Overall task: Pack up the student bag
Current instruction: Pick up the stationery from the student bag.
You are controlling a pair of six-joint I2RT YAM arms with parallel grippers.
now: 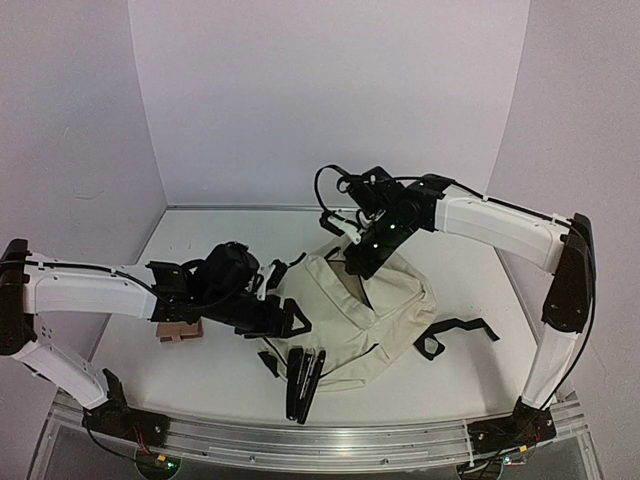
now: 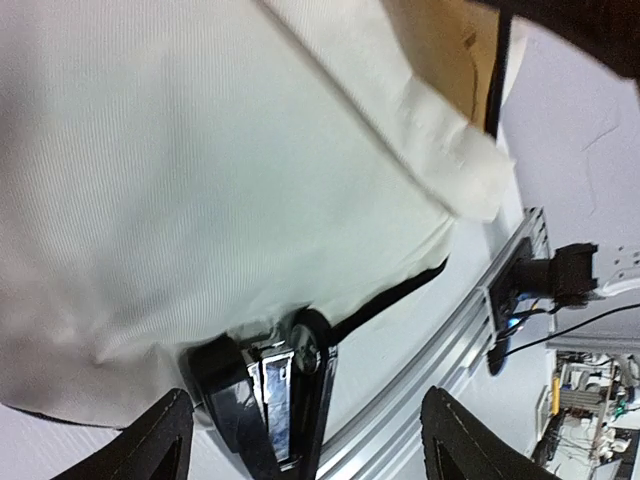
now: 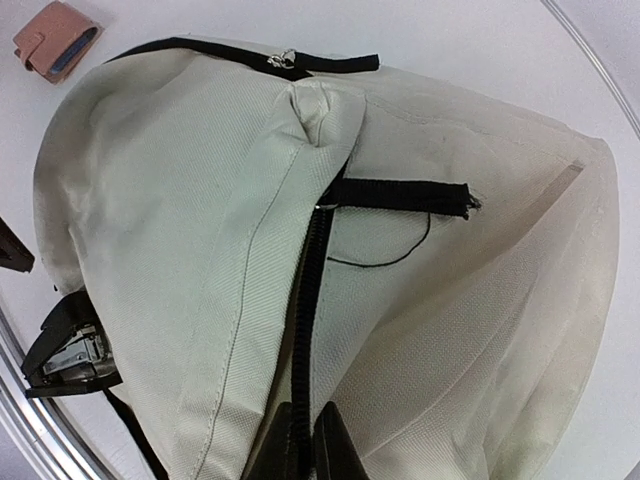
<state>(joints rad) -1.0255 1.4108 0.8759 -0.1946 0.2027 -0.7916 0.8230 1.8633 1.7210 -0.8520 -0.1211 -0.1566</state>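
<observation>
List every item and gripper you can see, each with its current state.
bag: lying on table, zipper edge pinched
right gripper: shut on bag
left gripper: open, empty
stapler: on table by bag's near edge, unpacked
wallet: closed, on table, apart from bag

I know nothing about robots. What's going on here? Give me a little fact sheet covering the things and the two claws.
Main item: cream fabric backpack, lying on the white table
Left gripper: open, at the backpack's left side, holding nothing
Right gripper: shut on the backpack at its black zipper
Outside the bag: black and chrome stapler at its near edge; small brown wallet lying apart
Packing: neither item is in yet
</observation>
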